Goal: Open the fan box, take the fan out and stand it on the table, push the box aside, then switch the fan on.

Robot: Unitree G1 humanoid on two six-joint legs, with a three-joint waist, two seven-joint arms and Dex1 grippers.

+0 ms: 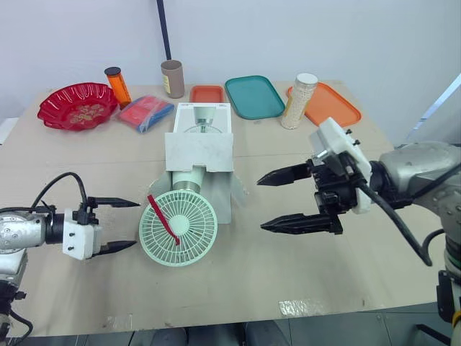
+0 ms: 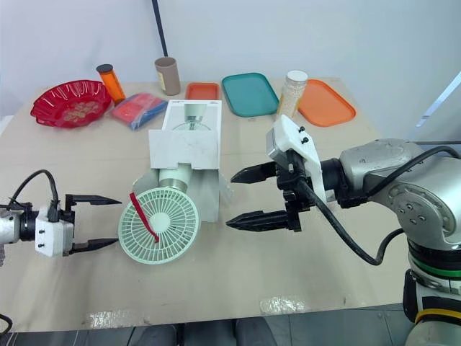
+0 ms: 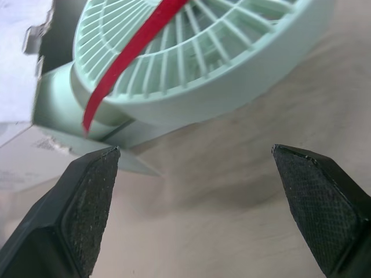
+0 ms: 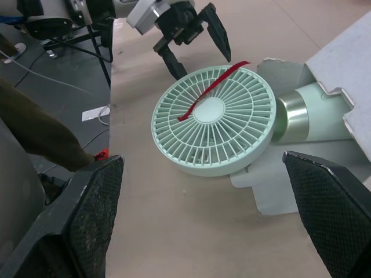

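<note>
Fan (image 1: 178, 227) lies half out of open box (image 1: 200, 150) on tabletop (image 1: 288, 274), left gripper (image 1: 135, 224) and right gripper (image 1: 261, 204) flanking, jaws wide; likely light, rigid plastic, grille flimsy, so grasp the stem.

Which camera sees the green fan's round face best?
The right wrist view: the fan shows its whole grille close up. The eye views show it whole from farther off; the left wrist view catches part of it.
</note>
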